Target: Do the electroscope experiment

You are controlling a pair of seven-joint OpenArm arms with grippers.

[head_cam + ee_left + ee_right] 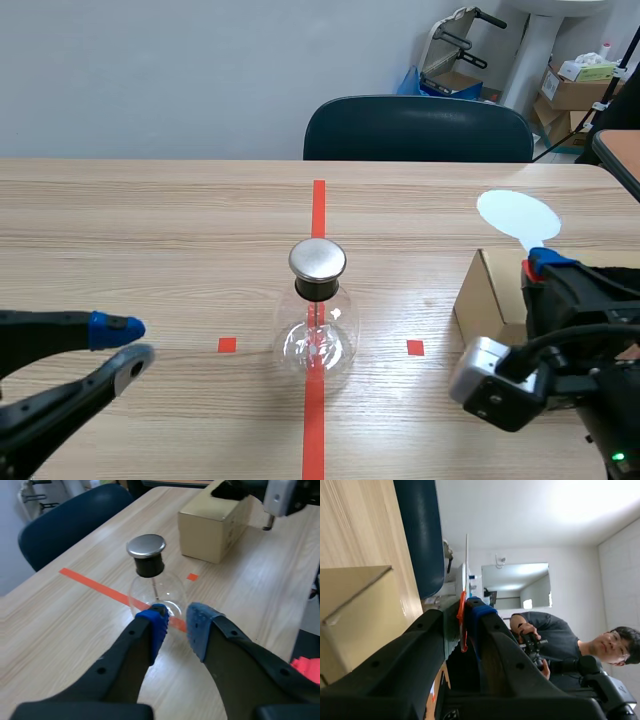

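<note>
Two grippers, two different states. The right gripper (540,268) is clenched on the stem of a thin white paddle (518,215). In the right wrist view the paddle shows edge-on, pinched between the pads with an orange-red strip at the grip. The left gripper (130,345) is nearly shut, its blue pads close together with nothing between them. It hovers high over the table (150,230), well apart from the right arm.

Just ahead of the left gripper's fingers stands the electroscope (317,330), a clear glass flask upright on the long tape line (318,205). It is closed by a black stopper and a round metal cap (317,260). A thin rod hangs inside; I cannot make out its leaves.

The paddle's round face rises above a cardboard box (485,295), which sits near the flask on the right arm's side. A dark chair (418,130) stands beyond the far edge.

The step in hand looks like carrying the paddle to the cap. To do it well, lift clear of the box first and keep the pinch on the stem only. Then bring the flat face level over the cap slowly, since a sideways knock could tip the light flask. The left gripper is well placed to steady the bulb, but it should avoid the cap.
</note>
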